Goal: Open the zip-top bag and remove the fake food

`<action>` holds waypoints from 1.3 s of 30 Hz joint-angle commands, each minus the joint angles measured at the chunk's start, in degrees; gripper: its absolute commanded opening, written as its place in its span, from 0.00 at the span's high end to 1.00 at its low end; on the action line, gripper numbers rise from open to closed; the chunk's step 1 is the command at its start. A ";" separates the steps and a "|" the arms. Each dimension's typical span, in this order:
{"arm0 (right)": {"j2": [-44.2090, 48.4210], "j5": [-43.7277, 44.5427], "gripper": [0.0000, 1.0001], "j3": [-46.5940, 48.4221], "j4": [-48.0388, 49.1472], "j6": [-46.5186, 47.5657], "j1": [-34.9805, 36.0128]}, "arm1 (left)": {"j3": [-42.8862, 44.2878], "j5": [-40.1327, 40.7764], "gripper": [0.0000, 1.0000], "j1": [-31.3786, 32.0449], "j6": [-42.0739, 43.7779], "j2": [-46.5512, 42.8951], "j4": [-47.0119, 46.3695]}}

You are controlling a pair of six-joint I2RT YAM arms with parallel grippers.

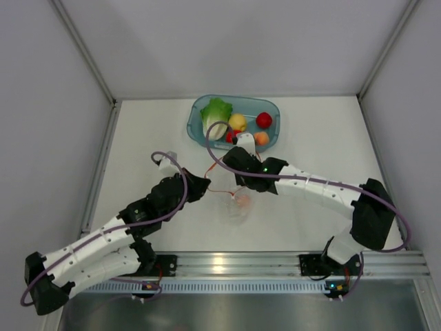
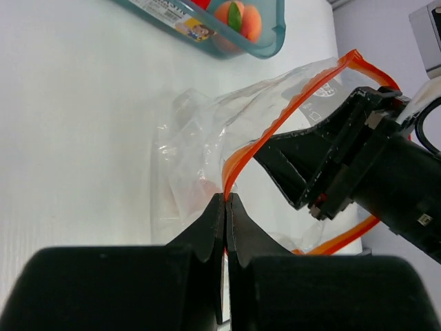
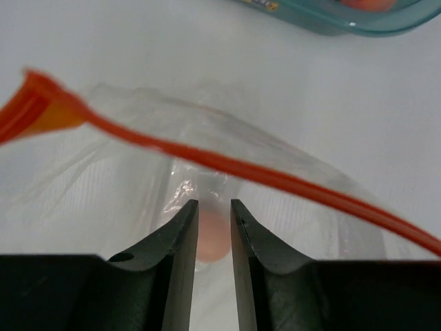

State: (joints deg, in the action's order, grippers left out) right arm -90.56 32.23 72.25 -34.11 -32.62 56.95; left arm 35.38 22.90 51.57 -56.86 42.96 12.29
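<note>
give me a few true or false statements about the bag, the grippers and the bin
1. The left gripper is pinched shut on the zip-top bag at its orange strip. True.
2. The bag's mouth is zipped closed. False: it gapes open, and the right gripper reaches into it.
3. The lettuce lies in the teal bin. True.
4. The bag holds nothing. False: a pinkish piece shows inside it, just past the right gripper's fingertips.
</note>
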 commanded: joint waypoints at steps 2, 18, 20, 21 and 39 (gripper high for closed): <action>3.11 -9.55 0.73 -4.83 2.47 2.74 0.36 | 0.40 -0.14 1.00 2.73 1.84 2.91 -4.91; 1.18 -10.69 0.49 -12.40 6.07 0.10 4.05 | 3.91 9.71 1.00 12.59 2.90 8.63 -4.82; -0.40 -10.78 0.47 -12.13 5.63 -0.33 3.87 | 3.91 9.98 1.00 12.76 2.98 8.55 -4.74; -0.84 -11.22 0.46 -12.22 5.72 -0.77 3.87 | 3.74 10.15 1.00 12.85 3.07 8.37 -4.74; -4.98 -11.31 0.52 -18.20 14.51 -3.24 1.50 | 2.77 11.03 1.00 13.20 3.25 7.75 -4.74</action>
State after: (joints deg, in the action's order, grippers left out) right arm -94.83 20.91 54.81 -22.02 -34.54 59.05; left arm 36.91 32.29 64.42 -54.06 51.62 10.31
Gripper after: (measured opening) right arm 0.509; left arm 0.019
